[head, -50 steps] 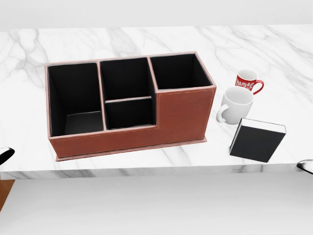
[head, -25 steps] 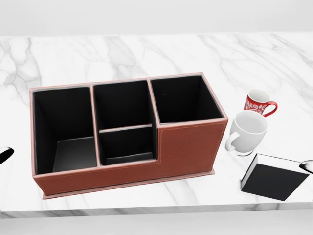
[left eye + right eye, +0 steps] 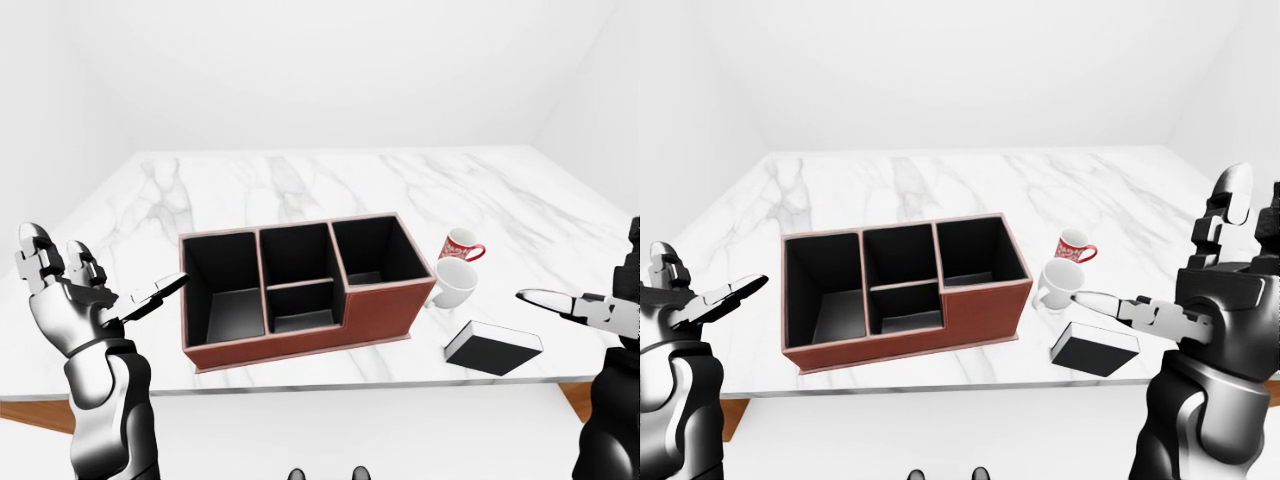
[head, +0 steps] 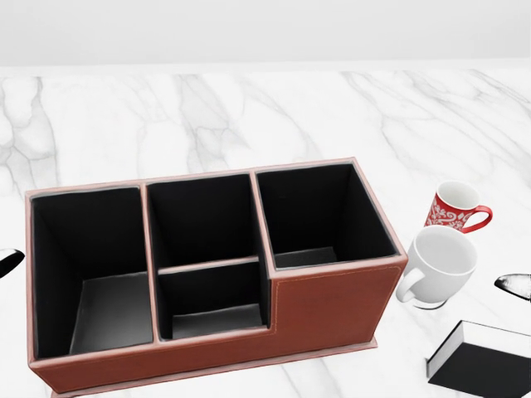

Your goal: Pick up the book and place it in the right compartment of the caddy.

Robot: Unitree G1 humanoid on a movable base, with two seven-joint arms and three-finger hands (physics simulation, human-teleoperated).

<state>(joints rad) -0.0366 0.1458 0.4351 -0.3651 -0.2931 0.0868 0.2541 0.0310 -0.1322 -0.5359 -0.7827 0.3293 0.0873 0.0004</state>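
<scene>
I see the white marble table [image 3: 300,190] filling my view. On it stands the brown caddy [image 4: 332,311], black inside, its compartments all empty, the right one tall-walled. Just right of it sit a white mug [image 4: 438,264] and a red patterned mug [image 4: 455,207]. The book [image 3: 492,348] stands upright near the table's near edge, below the mugs: black cover, white page edges. My left hand [image 3: 70,295] and right hand [image 3: 1220,290] hover with fingers spread wide, holding nothing, each clear of the table's things.
</scene>
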